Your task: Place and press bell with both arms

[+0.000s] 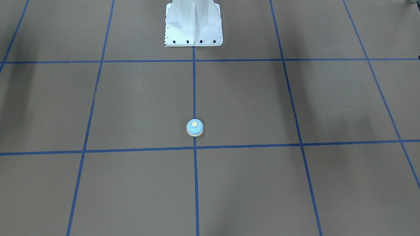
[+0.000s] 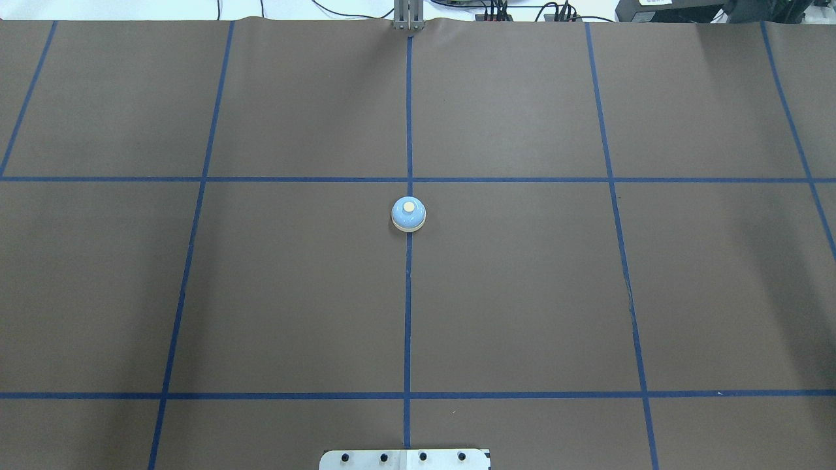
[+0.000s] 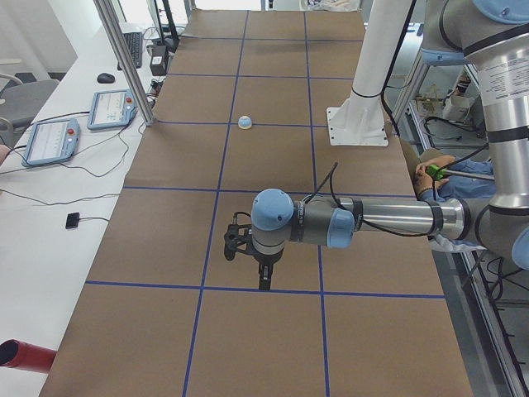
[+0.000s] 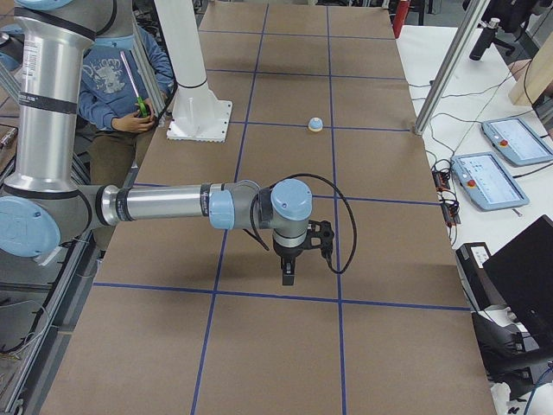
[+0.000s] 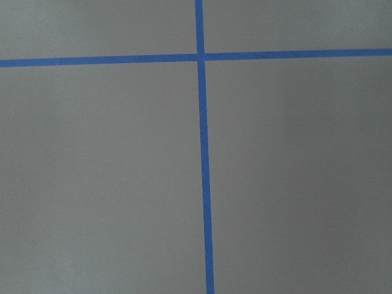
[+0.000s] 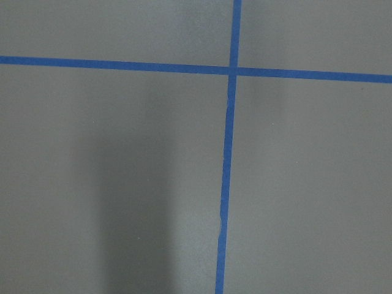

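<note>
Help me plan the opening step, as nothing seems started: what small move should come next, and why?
Probably swing one arm, say the one with the left claw, toward the bell. The bell stands upright and alone on the centre tape line. The left claw and the right claw both hang far from it, and neither wrist view shows the bell.
</note>
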